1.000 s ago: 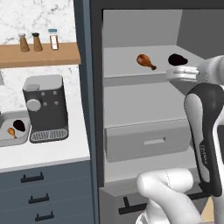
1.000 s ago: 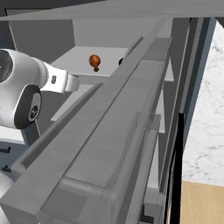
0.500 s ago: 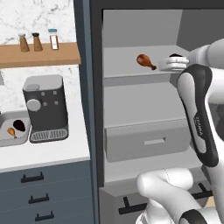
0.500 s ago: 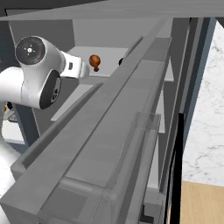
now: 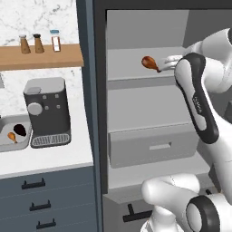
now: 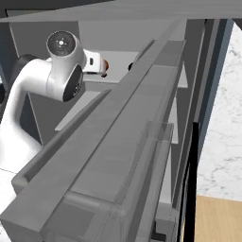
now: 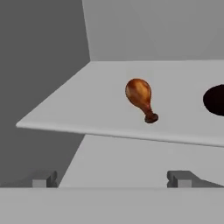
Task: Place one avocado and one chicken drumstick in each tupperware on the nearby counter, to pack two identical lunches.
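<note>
Fridge shelf [image 7: 78,105] ahead of you: chicken drumstick [image 7: 140,98] lies near centre, avocado [image 7: 215,99] at 3 o'clock, apart. Your gripper [image 7: 111,179] hangs short of the shelf, jaws fully spread, holding nothing.

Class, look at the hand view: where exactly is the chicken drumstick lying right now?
The chicken drumstick lies on the grey fridge shelf, near its front edge, bone end towards the camera, with an avocado at the picture's right.

Open shelf [image 7: 87,100] surface bare all around the chicken drumstick [image 7: 140,97], walled by the cabinet side on the left, with the avocado [image 7: 215,99] lying near on the right
</note>
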Tool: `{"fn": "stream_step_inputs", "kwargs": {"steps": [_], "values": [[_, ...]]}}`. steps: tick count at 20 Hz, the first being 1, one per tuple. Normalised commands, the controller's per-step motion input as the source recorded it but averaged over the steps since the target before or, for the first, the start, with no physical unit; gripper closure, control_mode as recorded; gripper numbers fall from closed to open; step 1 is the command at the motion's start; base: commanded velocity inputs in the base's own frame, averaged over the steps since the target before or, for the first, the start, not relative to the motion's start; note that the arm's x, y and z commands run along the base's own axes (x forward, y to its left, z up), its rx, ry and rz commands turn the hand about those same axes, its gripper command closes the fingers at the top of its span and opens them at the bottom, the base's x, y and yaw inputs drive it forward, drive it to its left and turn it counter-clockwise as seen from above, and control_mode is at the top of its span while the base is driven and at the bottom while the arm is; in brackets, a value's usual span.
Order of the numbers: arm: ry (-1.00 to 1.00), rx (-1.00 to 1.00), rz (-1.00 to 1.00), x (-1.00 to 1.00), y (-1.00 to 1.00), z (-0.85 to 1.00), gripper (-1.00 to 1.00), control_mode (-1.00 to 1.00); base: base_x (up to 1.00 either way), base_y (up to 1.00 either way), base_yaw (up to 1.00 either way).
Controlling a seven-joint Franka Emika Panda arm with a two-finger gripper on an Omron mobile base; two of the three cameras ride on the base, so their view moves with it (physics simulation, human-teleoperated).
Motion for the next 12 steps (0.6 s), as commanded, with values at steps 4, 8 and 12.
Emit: {"fn": "stream_step_inputs", "kwargs": {"steps": [4,8,12], "values": [[0.10,-0.05,0.00,0.60,0.00,-0.10,-1.00,-1.00,0.00,0.00,0.00],[0.06,-0.03,0.01,0.63,0.00,-0.19,-1.00,-1.00,0.00,0.00,0.00],[0.06,0.00,0.04,0.66,-0.03,-0.14,-1.00,-1.00,0.00,0.00,0.00]]}}
